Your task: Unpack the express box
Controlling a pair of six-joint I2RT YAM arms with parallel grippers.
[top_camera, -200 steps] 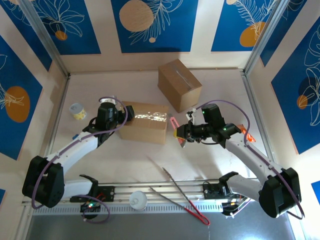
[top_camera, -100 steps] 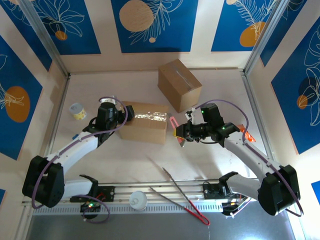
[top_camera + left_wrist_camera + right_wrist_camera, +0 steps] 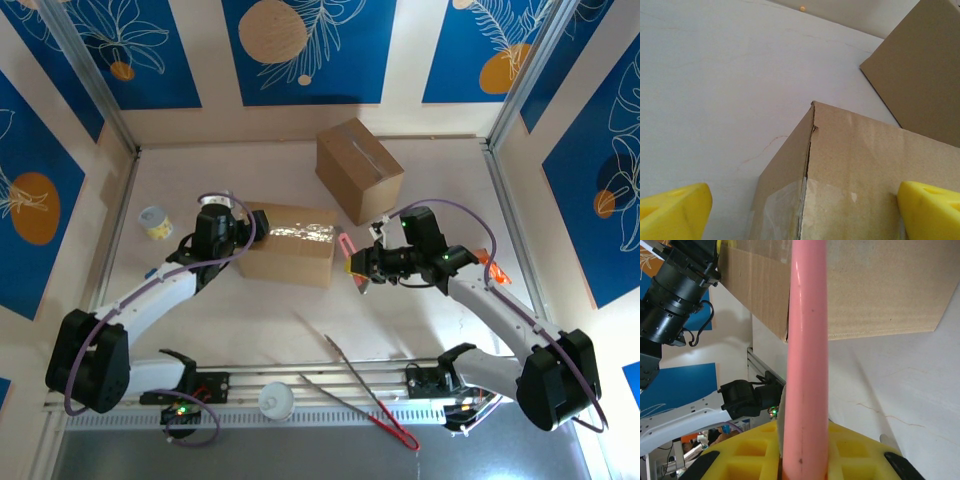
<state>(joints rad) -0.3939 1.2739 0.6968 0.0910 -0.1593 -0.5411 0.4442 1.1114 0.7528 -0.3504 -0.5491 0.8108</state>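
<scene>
Right wrist: I'm clamping my right jaws on a pink tool (image 3: 807,340), left jaws hanging wide open and empty at the express box (image 3: 290,245) corner; tape's looking uncut, nothing unpacked.

The taped box (image 3: 290,247) lies in the middle. The left gripper (image 3: 247,230) sits at its left end. Just right of the box, the right gripper (image 3: 360,270) grips a pink tool (image 3: 345,244) that points toward the box's right end. A second box (image 3: 358,168) stands behind and to the right, close by. A small can (image 3: 153,221) stands well to the left, and tongs (image 3: 365,390) lie in front.
</scene>
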